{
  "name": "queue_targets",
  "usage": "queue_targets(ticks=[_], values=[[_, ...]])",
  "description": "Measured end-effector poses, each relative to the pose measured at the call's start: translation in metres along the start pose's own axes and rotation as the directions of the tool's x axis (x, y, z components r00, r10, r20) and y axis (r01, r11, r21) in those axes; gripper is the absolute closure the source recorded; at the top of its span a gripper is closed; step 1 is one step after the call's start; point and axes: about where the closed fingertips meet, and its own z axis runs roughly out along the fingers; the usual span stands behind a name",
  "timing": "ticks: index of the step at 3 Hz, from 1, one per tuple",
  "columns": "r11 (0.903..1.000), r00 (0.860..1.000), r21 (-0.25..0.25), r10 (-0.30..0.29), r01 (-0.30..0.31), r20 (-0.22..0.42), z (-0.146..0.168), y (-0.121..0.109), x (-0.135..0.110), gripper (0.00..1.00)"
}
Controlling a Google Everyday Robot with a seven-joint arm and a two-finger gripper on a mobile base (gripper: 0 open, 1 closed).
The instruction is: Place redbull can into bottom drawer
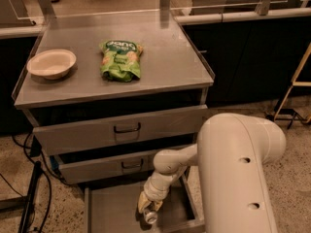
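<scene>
My gripper [147, 208]: low inside the open bottom drawer [111, 210], right of centre, closed around the redbull can [150, 217]. Redbull can: slim, silver, shiny round end facing down and outward, just above or on the drawer floor; I cannot tell which. My arm [233, 169]: white, reaching in from the right. Two upper drawers [127, 128]: dark bar handles. Surface [167, 57] above: green snack bag [121, 59] at centre, pale bowl [51, 63] at left, well apart.
</scene>
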Motion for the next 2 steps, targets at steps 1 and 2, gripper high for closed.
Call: queue_targets(ticks=[1,2], values=[[1.0000,1.000,-0.001,0.003,-0.003,-0.006,0.003,-0.001,0.001,1.00],[0.9980,0.998,-0.032,0.053,-0.054,-0.027,0.024,-0.007,-0.004,1.00]])
